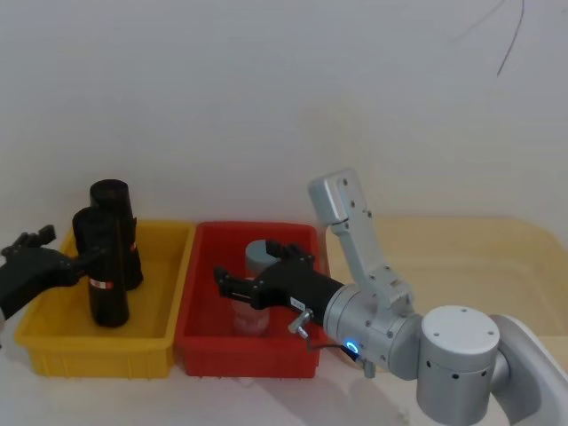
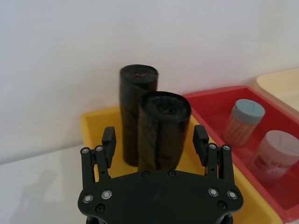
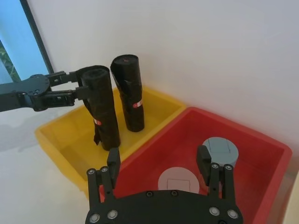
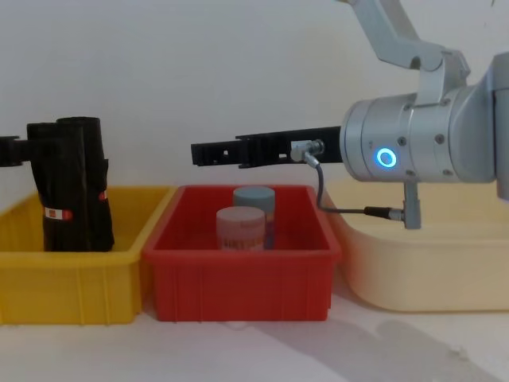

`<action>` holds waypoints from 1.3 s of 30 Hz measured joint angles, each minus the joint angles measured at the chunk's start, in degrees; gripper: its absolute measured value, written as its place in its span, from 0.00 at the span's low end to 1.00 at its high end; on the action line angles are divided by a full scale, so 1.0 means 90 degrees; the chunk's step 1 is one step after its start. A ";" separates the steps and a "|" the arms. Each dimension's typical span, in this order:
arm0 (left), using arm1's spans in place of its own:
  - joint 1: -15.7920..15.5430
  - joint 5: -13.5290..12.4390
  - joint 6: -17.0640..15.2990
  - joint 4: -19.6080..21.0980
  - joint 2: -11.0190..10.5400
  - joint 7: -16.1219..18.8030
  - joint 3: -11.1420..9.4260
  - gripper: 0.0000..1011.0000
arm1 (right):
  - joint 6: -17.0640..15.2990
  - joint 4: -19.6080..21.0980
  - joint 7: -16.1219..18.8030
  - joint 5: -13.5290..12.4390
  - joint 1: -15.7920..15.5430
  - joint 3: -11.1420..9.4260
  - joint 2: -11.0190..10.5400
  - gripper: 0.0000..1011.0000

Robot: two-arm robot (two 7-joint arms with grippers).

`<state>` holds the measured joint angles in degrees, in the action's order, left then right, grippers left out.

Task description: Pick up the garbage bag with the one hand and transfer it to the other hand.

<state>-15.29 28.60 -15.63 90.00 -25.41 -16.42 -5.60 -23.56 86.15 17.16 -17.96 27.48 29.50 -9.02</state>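
Note:
The garbage bag point(image 1: 105, 266) is a black roll with a white-and-red label band, standing upright at the front of the yellow bin point(image 1: 98, 355). In the chest view the garbage bag point(image 4: 57, 187) shows at the far left. My left gripper point(image 1: 87, 258) is open, level with the roll's upper part. Its fingers point(image 2: 108, 140) flank the garbage bag point(image 2: 163, 135) with gaps on both sides. My right gripper point(image 1: 226, 286), on the blue-lit arm, hangs open above the red bin point(image 1: 248, 359) with nothing held. Seen from the right wrist, the garbage bag point(image 3: 103, 112) stands in front of the left gripper point(image 3: 78, 85).
A second black roll point(image 1: 114, 200) with a small red mark stands just behind the bag in the same bin. Two capped jars point(image 4: 240, 227) sit in the red bin point(image 4: 238, 278) below the right gripper point(image 4: 199, 153). A cream tray point(image 4: 413, 270) lies to the right.

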 joint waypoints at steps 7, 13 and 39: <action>-0.0186 0.0071 -0.0010 -0.0192 0.0107 -0.0075 -0.0163 0.99 | -0.0015 -0.0063 0.0008 0.0011 0.0029 -0.0021 0.0006 0.99; -0.0298 -0.0003 0.0016 -0.0308 0.0196 0.0089 -0.0284 0.99 | -0.0025 -0.0141 0.0065 0.0023 0.0076 -0.0008 -0.0009 0.99; -0.0567 -0.0381 0.0147 -0.0589 0.0370 0.0508 -0.0506 0.99 | -0.0132 -0.1011 0.0428 0.0310 0.0575 0.0233 -0.0022 0.99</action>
<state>-20.39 25.17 -14.30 84.70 -22.08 -11.85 -10.15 -24.75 77.06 21.01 -15.17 32.65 31.60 -9.22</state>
